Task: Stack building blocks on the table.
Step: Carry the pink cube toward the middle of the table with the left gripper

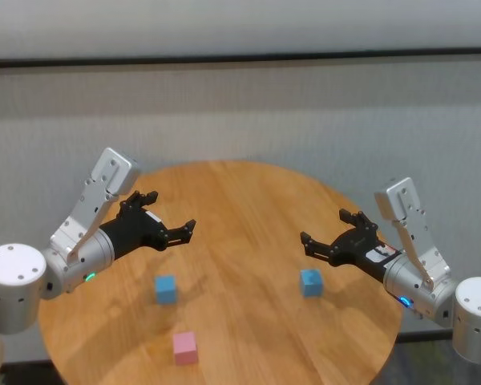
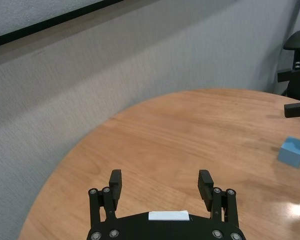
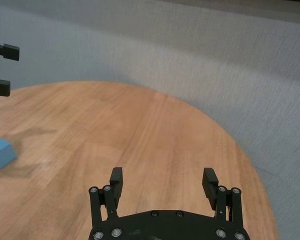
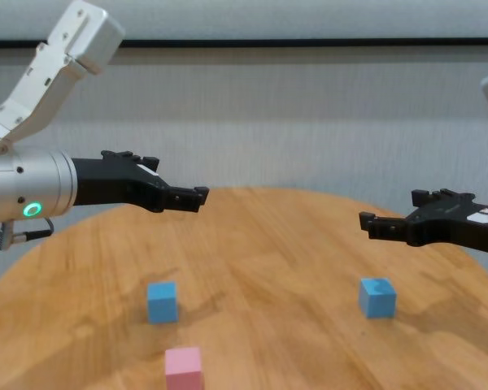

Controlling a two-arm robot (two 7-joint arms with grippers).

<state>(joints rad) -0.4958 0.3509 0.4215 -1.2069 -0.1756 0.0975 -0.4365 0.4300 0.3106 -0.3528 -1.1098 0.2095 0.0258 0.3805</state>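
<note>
Three building blocks lie apart on the round wooden table [image 1: 248, 192]. The pale pink cube [image 1: 185, 347] is nearest me, also in the chest view [image 4: 184, 367]. One light blue cube [image 1: 166, 289] lies left of centre, also in the chest view [image 4: 163, 301] and the right wrist view [image 3: 1, 153]. The other light blue cube [image 1: 310, 282] lies to the right, also in the chest view [image 4: 377, 296] and the left wrist view [image 2: 293, 151]. My left gripper [image 1: 171, 211] is open and empty above the table, beyond the left blue cube. My right gripper [image 1: 325, 227] is open and empty, just beyond the right blue cube.
A grey wall [image 1: 240, 112] runs behind the table. A dark office chair [image 2: 297, 55] stands past the table's far side in the left wrist view. Bare wood [image 1: 240, 257] lies between the two grippers.
</note>
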